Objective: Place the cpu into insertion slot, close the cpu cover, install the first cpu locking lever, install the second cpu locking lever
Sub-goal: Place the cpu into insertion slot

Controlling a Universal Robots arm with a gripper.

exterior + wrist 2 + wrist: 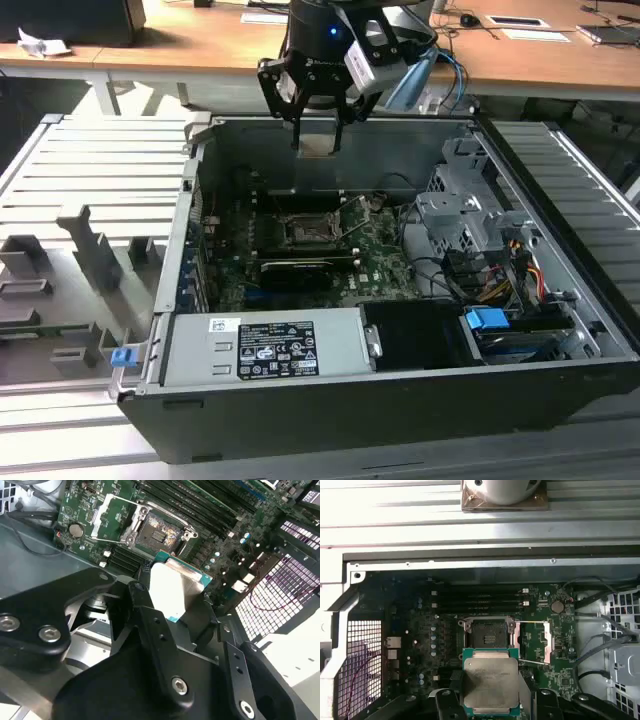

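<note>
Holding the cpu by its edges, high over the open socket

An open computer case (400, 425) lies on its side on a ribbed metal bench (90, 170), interior facing up. Across its floor spreads the green motherboard (385, 262), with a grey power supply (265, 345) along the near wall. In the exterior view the gripper (318, 135) hangs above the case's far wall. Its black fingers (150, 622) are clamped on two opposite edges of the cpu (490, 682), whose pale metal face is turned toward the first wrist camera. The chip is well clear of the board and touches nothing but the fingers.

On the board, the cpu cover (548, 644) is swung open to one side of the insertion slot (487, 632), so the dark square socket is exposed and holds nothing. A thin wire lever (535, 662) lies unlatched beside the cover.

The cpu looks light, thin and rigid, so it should not flex in the grasp. Its metal lid appears smooth, and a pinch on the flat face would likely slide. The narrow green border, where the fingers sit, seems the sounder hold. The risk is probably delicacy rather than weight. The contacts on its hidden underside and the socket's fine pins would suffer from tilted or scraping contact, so a level grip by the edges suits it.
</note>
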